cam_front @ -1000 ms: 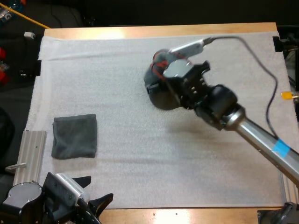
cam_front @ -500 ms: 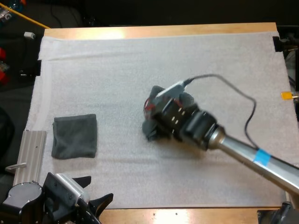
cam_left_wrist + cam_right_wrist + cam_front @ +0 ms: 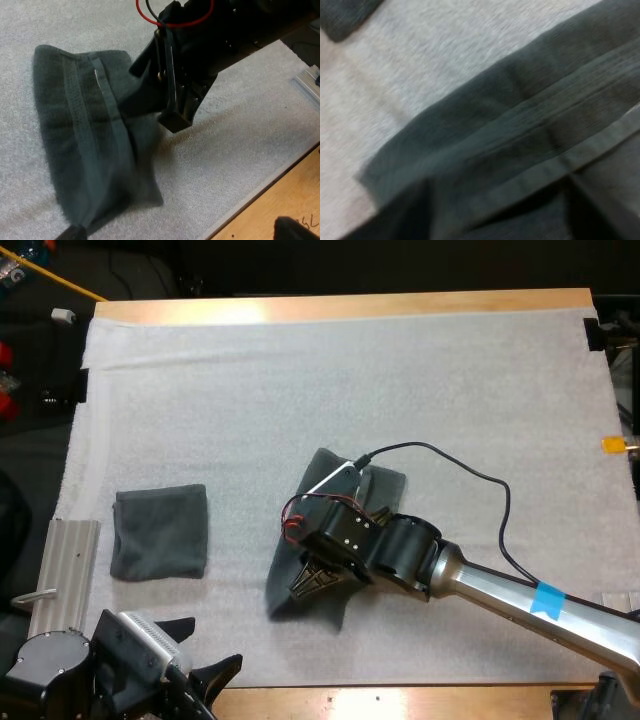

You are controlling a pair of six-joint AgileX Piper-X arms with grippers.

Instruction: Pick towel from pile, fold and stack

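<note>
- Towel [image 3: 385,490] lay stretched out long on the white mat [image 3: 300,370], roughly mid-mat and angled toward the near edge. It was well apart from the folded towel [image 3: 160,532] over on the left.
- Right gripper [image 3: 318,580] was above it, open and not holding the cloth. In the right wrist view, the hem ran diagonally across the picture.
- Left gripper [image 3: 205,672] was parked at the near-left corner of the counter [image 3: 350,305], fingers apart and holding nothing.
- What could go wrong, judging from here:
  - The cloth looked doubled over along its length in the left wrist view, so letting go had probably left a lopsided strip rather than a flat sheet, and any fold after that would come out crooked.
  - The towel's near end was already close to the mat's front edge. More dragging that way could pull it off the mat, or off the counter.
  - The pinch looked small, so a quick tug could slip it free.
- Compared with a second ago, the right gripper had been at the far side of the mat with the towel bunched up under it, and half a second ago it was about mid-mat. It had since come nearer and the towel had trailed out behind it.
- The folded towel and the left gripper hadn't budged.
</note>
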